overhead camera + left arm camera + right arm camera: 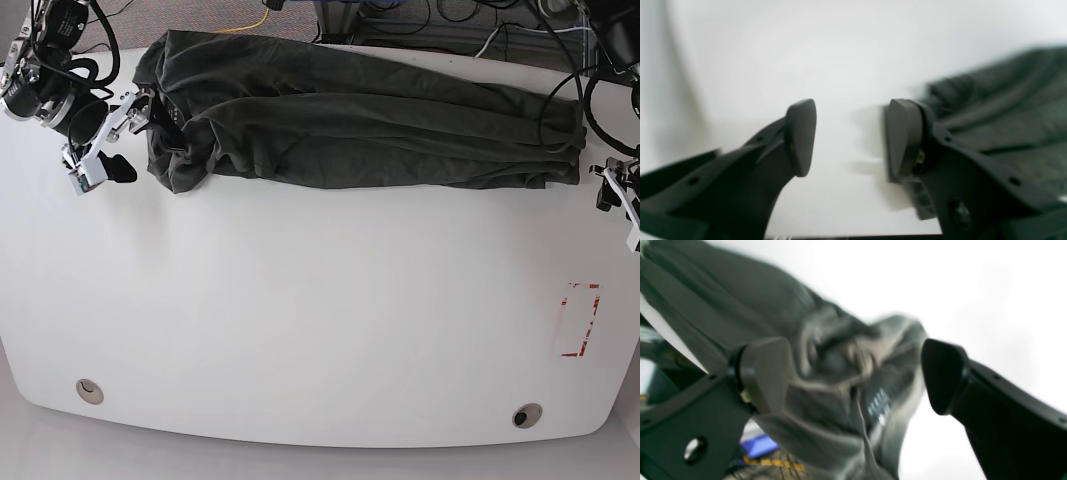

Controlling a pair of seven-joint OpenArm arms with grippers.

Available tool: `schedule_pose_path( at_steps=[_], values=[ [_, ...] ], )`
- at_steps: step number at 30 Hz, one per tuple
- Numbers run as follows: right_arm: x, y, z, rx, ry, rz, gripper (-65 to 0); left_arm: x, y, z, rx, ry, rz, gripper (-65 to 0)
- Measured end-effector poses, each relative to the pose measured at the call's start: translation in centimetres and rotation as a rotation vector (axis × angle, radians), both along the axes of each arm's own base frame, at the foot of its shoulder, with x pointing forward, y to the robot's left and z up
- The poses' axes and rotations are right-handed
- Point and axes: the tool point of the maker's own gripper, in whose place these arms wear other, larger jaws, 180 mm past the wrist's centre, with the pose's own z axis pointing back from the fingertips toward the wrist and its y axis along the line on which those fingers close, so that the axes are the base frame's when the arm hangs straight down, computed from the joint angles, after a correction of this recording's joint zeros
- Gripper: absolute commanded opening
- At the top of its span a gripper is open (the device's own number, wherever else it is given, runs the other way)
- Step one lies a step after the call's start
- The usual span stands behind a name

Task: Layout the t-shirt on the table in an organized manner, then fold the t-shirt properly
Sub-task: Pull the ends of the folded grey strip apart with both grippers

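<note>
The dark charcoal t-shirt (360, 125) lies bunched in a long wrinkled strip across the far part of the white table (300, 320). At the shirt's left end my right gripper (135, 135) is open. In the right wrist view a crumpled fold of the t-shirt (840, 366) sits in the wide gap of the right gripper (853, 376), unclamped. My left gripper (608, 188) is at the shirt's right end. The left wrist view shows the left gripper (851, 136) open over bare table, the t-shirt (1007, 110) just beside its right finger.
A red tape rectangle (580, 320) marks the table's right side. Two round grommet holes (90, 390) (527, 414) sit near the front edge. Cables (450, 30) run behind the table's far edge.
</note>
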Motion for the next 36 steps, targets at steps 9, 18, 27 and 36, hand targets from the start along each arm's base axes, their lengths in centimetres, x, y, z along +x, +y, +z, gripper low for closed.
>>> schedule_pose_path(
  at_steps=[9, 18, 27, 36],
  values=[
    [0.5, 5.9, -1.6, 0.231, 0.036, 0.051, -31.5, 1.4, -6.1, 0.0, -0.055, -0.062, -0.111, -32.5],
    [-1.2, 9.6, -6.2, 0.218, 0.179, 0.095, -63.9, -1.6, -9.0, -3.2, -0.085, 0.029, -0.147, -51.9],
    [-3.7, 10.7, -7.7, 0.179, 0.253, 0.167, -61.0, -5.2, -9.8, -6.8, -0.129, 0.15, -0.149, -57.4],
    [-5.4, 7.7, -10.7, 0.033, 0.346, 0.152, -60.9, -8.8, -9.0, -10.4, -0.149, 0.309, -0.157, -57.4]
  ],
)
